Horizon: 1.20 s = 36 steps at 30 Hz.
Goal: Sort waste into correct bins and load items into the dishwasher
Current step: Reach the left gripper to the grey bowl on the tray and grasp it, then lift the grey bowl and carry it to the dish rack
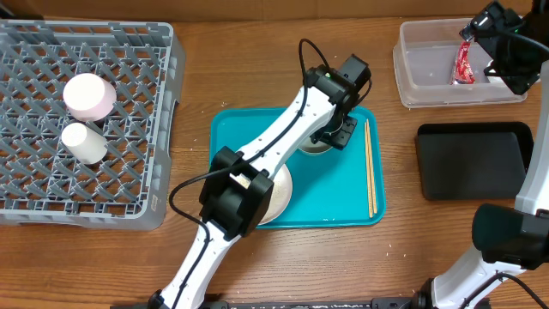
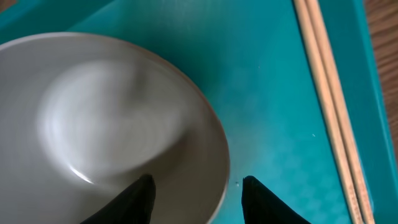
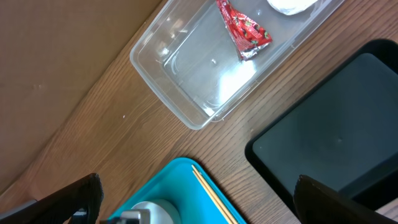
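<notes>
Two pincers are in view, both parted. The left pincer (image 2: 198, 182) is down on the teal tray (image 1: 227, 129) in the middle of the desk (image 1: 257, 34). Its jaws straddle the right rim of the steel bowl (image 2: 112, 112), one finger inside the bowl and the other outside over the tray, and they are not closed on it.

The wooden chopsticks (image 2: 333, 106) lie along the tray's right side, near the bowl but apart from it. The large white plate (image 1: 280, 196) sits at the tray's near edge, mostly hidden under the left arm.

The right pincer (image 3: 199, 186) hangs wide open and empty above the far right of the desk, over the right end of the clear tub (image 3: 161, 62). The tub holds the red wrapper (image 3: 244, 31) and, beside it, the white napkin (image 3: 289, 5). The black tray (image 3: 336, 137) lies just on the near side of the tub.

At the far left, the grey dish rack (image 1: 34, 197) holds the pink dish (image 1: 88, 94) and the small cup (image 1: 83, 142), one beside the other.
</notes>
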### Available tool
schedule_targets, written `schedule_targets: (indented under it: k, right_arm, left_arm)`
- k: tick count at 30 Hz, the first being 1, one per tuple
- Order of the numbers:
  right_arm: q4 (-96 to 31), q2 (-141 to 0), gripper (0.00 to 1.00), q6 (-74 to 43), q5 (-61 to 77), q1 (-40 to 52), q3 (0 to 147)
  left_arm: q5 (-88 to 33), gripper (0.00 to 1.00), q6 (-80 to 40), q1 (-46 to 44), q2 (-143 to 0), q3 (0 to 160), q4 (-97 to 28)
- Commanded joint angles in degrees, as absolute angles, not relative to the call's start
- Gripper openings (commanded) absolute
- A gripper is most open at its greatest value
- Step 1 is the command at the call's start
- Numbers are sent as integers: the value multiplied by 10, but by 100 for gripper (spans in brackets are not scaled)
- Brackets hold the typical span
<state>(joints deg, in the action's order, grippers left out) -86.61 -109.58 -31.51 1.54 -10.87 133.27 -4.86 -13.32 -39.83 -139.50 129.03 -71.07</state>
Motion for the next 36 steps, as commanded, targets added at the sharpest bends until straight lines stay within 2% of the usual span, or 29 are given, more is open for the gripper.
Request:
schedule_targets:
  k: [1, 11, 13, 15, 33, 36]
  right_arm:
    - [-865, -1095, 100, -317, 16, -110, 1338]
    - [-865, -1095, 100, -317, 16, -110, 1338]
    - [-865, -1095, 100, -317, 16, -110, 1338]
    - [-865, -1095, 100, -317, 16, -110, 1338]
    - [-865, -1095, 100, -317, 16, -110, 1338]
    - [-865, -1095, 100, -317, 16, -110, 1338]
  left_arm:
    - [-45, 45, -122, -402, -1399, 1294, -703]
    - [-45, 40, -122, -409, -1423, 1294, -702]
    - [-45, 34, -122, -410, -1423, 1294, -702]
    - [-45, 32, -123, -411, -1423, 1294, -702]
    - [-57, 30, -124, -412, -1432, 1290, -707]
    - [-60, 22, -124, -414, -1432, 1290, -706]
